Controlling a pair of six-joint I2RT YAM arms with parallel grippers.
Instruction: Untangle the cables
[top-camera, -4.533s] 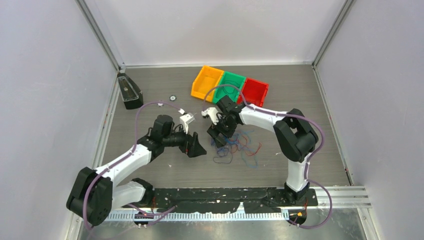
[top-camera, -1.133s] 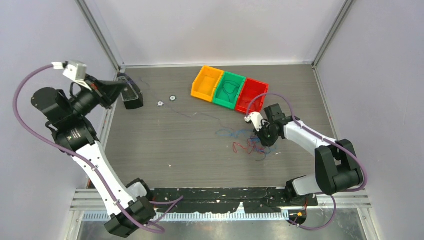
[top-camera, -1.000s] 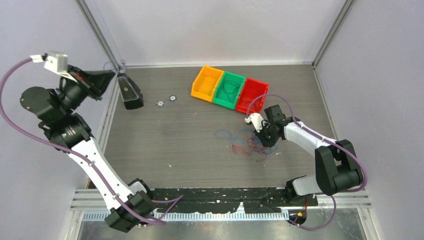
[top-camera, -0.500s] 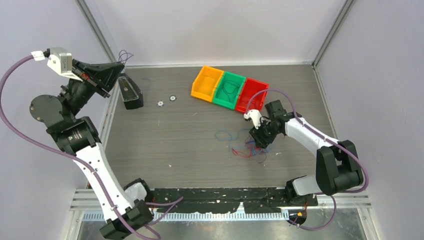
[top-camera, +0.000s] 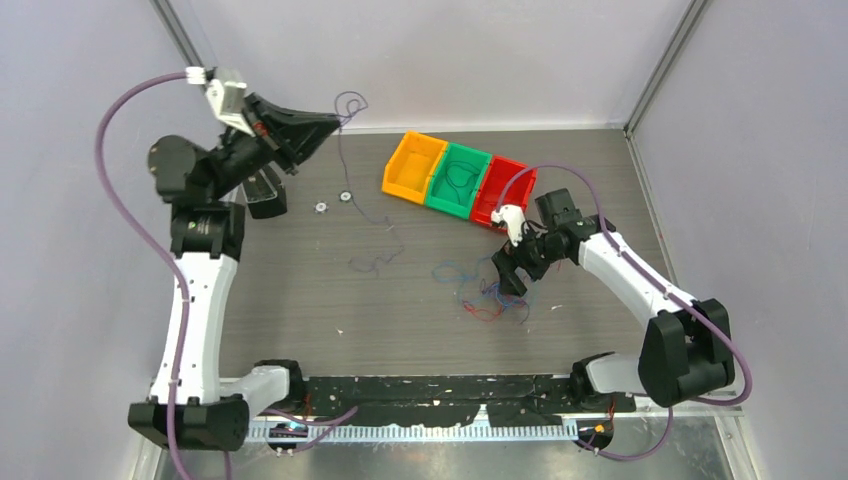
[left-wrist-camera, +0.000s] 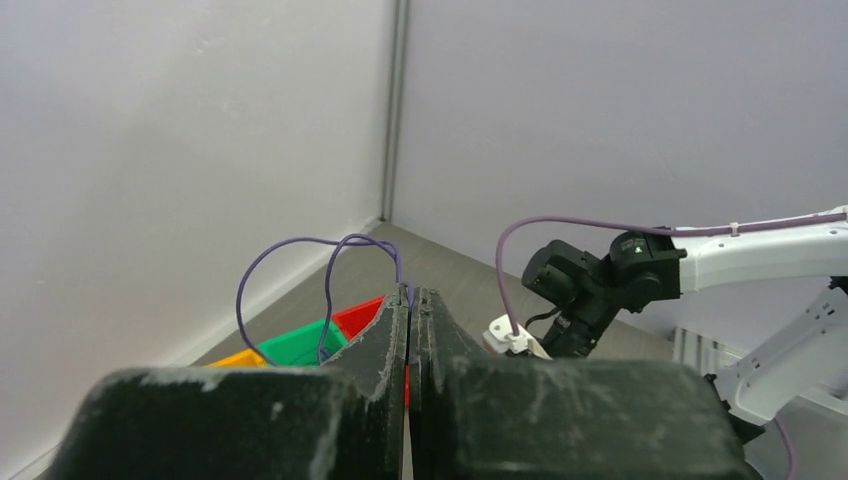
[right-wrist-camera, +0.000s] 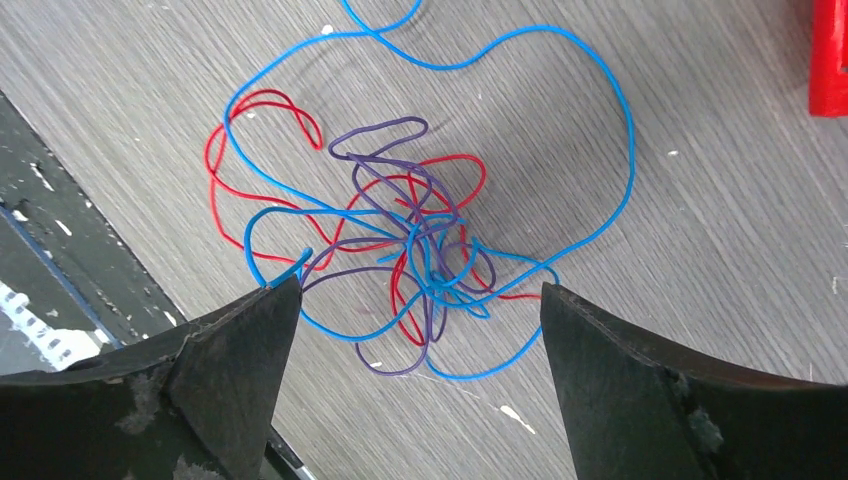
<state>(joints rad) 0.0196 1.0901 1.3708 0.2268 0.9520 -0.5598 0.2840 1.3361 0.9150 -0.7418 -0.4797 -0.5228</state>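
Observation:
My left gripper (top-camera: 334, 121) is raised high at the back left and shut on a thin purple cable (top-camera: 372, 263). That cable loops above the fingertips and hangs down to the table. In the left wrist view the loop of the purple cable (left-wrist-camera: 300, 241) rises from the shut left gripper (left-wrist-camera: 410, 293). A tangle of blue, red and purple cables (top-camera: 485, 296) lies right of centre. My right gripper (top-camera: 503, 276) hovers over it, open. In the right wrist view the tangle (right-wrist-camera: 425, 240) lies between and beyond the spread tips of the right gripper (right-wrist-camera: 420, 288), untouched.
Yellow (top-camera: 413, 165), green (top-camera: 458, 178) and red (top-camera: 505, 188) bins stand in a row at the back; a dark strand lies in the green one. A black block (top-camera: 266, 195) sits at the back left, with two small rings (top-camera: 321, 207) near it. Walls enclose three sides.
My left arm has swung from the left wall towards the centre, carrying the purple cable up and away from the tangle. The right gripper has opened and lifted off the tangle.

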